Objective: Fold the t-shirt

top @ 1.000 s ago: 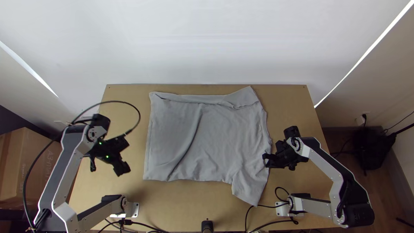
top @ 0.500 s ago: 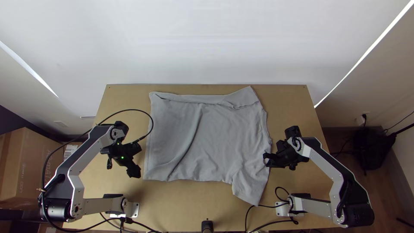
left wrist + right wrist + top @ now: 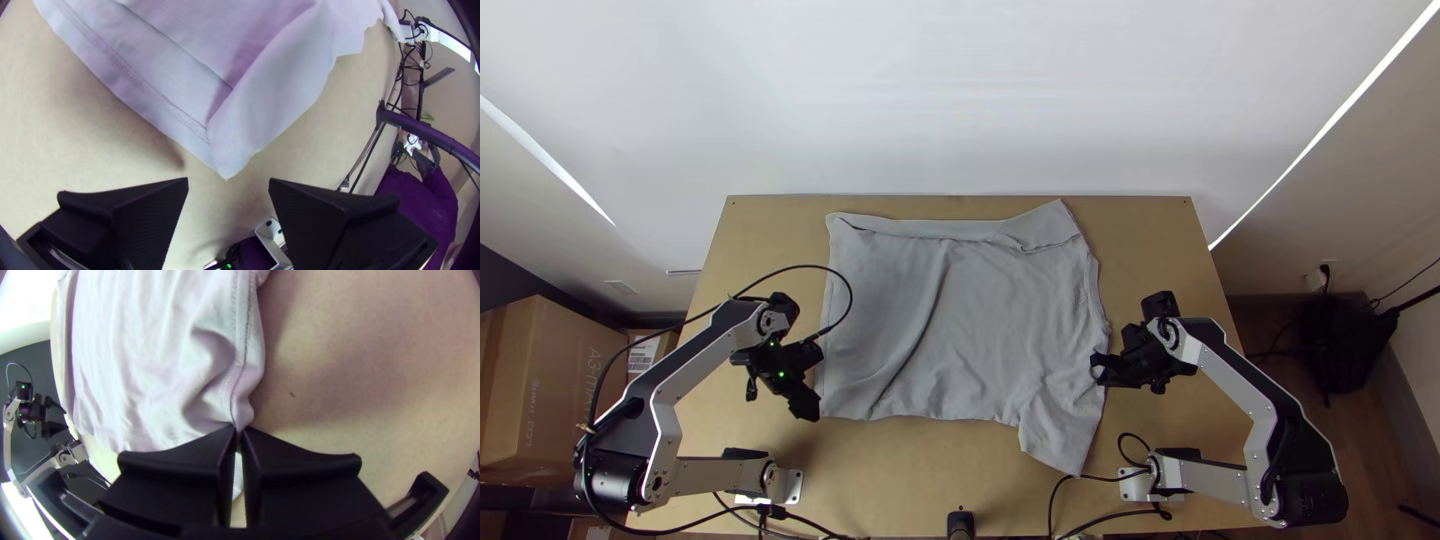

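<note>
T-shirt (image 3: 980, 320): grey, lying on the wooden surface (image 3: 1170, 240), mostly spread, with a long crease slanting from its far part down to its near-left part.
Far edge: a narrow band (image 3: 935, 229) runs along the shirt's far side, widening into a turned flap (image 3: 1050, 226) at its far-right corner.
Near-right flap (image 3: 1060, 435): sticks out from the shirt's main body towards the near side.
Near-left corner (image 3: 222, 155): hem stitching runs up to it; the cloth laps over beside the tip.
Left gripper (image 3: 812, 382): at the shirt's left edge, close to the near-left corner; jaws wide apart, nothing between them, the corner just ahead of the gap.
Right gripper (image 3: 1097, 371): at the shirt's right edge, above the near-right flap; jaws together, clamped on the seamed edge (image 3: 241, 415), cloth puckered there.
Black cable (image 3: 846, 278): loops from the left arm over the shirt's left edge.
Cardboard box (image 3: 550, 390): well left of the shirt, beyond the surface.
</note>
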`<state>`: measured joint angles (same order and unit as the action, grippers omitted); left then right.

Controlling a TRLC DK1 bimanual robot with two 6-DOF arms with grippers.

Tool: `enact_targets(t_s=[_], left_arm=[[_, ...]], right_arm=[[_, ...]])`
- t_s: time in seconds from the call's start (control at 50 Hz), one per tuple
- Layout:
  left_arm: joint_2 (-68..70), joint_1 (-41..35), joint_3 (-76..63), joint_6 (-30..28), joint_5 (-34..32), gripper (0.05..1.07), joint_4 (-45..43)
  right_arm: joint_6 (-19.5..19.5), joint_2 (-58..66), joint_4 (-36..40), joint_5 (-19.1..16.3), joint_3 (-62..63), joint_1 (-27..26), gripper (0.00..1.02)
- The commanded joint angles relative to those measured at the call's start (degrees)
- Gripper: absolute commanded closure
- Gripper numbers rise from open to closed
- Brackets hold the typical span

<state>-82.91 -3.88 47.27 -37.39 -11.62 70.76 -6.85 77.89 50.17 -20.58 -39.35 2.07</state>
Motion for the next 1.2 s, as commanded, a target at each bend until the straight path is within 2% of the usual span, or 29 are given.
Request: enact_targets(t_s=[0.0, 0.04, 0.34, 0.4, 0.58, 0.64, 0.66, 0.74, 0.76, 0.92, 1.06, 1.18], left_arm=[[-1.0, -0.8, -2.0, 0.8, -1.4, 0.4, -0.2], [-1.0, -1.0, -2.1, 1.0, -2.0, 0.43, -0.2], [-1.5, -3.2, -2.9, 2.1, -2.3, 0.43, -1.2], [-1.5, -3.6, -2.8, 2.4, -2.6, 0.49, -1.7], [-1.5, -4.8, -2.8, 3.9, -3.4, 0.49, -2.7], [-1.5, -5.2, -2.9, 4.1, -3.7, 0.61, -3.3], [-1.5, -5.3, -2.8, 4.2, -3.9, 0.67, -3.7], [-0.8, -5.5, -2.8, 3.5, -6.2, 1.03, -4.7], [-0.6, -5.6, -2.8, 3.4, -6.6, 1.05, -4.7], [1.4, -4.2, -2.8, 3.3, -6.4, 1.05, -4.8], [3.5, 2.3, 0.5, 4.0, -6.2, 1.05, -6.2], [7.5, 6.3, 2.5, 7.6, -6.2, 1.05, -13.7]], right_arm=[[-0.5, 0.2, -0.4, 0.2, 0.9, -0.5, 1.0], [-0.5, 0.2, -0.4, 0.2, 0.9, -0.6, 1.0], [-0.8, 0.2, -0.7, 0.2, 1.0, -0.8, 1.0], [-0.8, 0.2, -0.7, 0.2, 1.0, -0.9, 1.0], [-0.9, 0.0, -0.7, 0.2, 1.1, -1.1, 1.0], [-0.9, -0.1, -0.7, 0.2, 1.1, -1.2, 1.0], [-0.9, -0.1, -0.7, 0.2, 1.1, -1.2, 1.0], [-0.9, -0.2, -0.8, 0.2, 1.1, -1.5, 1.0], [-0.9, -0.3, -0.7, 0.2, 1.1, -1.5, 1.0], [-0.9, -1.9, -2.1, 0.2, 0.7, -2.9, 1.0], [-1.0, -5.3, -2.4, 0.3, 0.1, -5.8, 1.0], [-0.9, -8.9, -2.9, 0.2, -0.7, -9.4, 1.0]])
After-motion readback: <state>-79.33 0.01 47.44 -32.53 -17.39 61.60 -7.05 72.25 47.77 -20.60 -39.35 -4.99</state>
